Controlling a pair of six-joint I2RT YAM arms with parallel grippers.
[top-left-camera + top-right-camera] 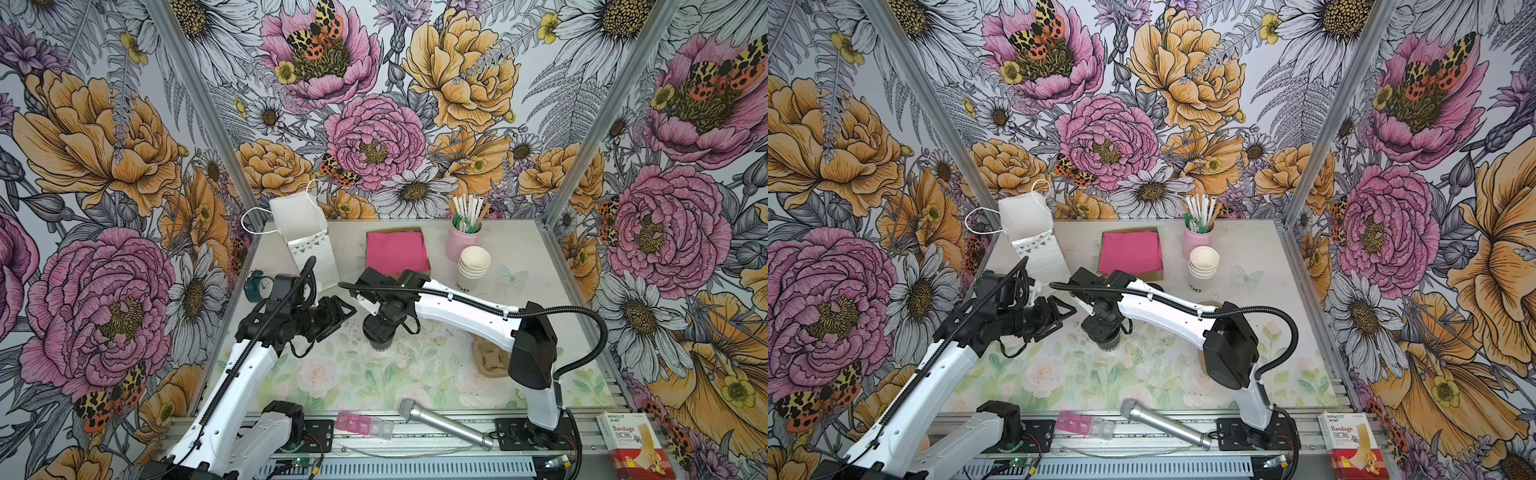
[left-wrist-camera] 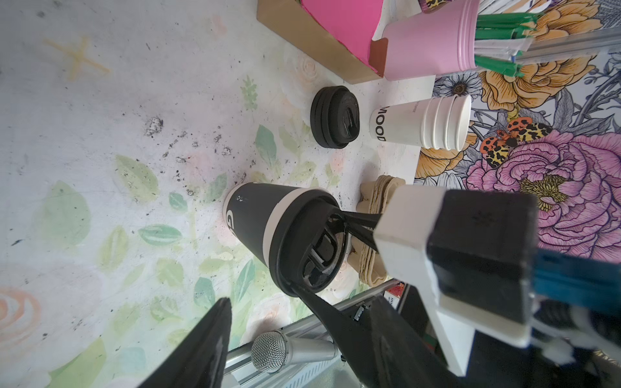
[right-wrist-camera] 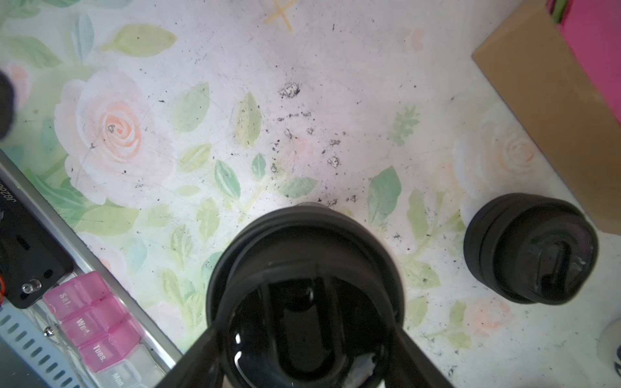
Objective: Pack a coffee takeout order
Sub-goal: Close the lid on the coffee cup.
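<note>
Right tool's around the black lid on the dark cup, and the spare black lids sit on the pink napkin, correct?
No. The left wrist view shows the spare black lids on the table, beside the brown cardboard tray holding the bright pink square paper napkin. The right tool is indeed around the round black plastic lid on the dark paper cup.

Both top views look down from high over the front of the table toward the back wall. Close in, your right wrist camera looks down onto the black lid, your left views it side-on; both share the spare lids.
</note>
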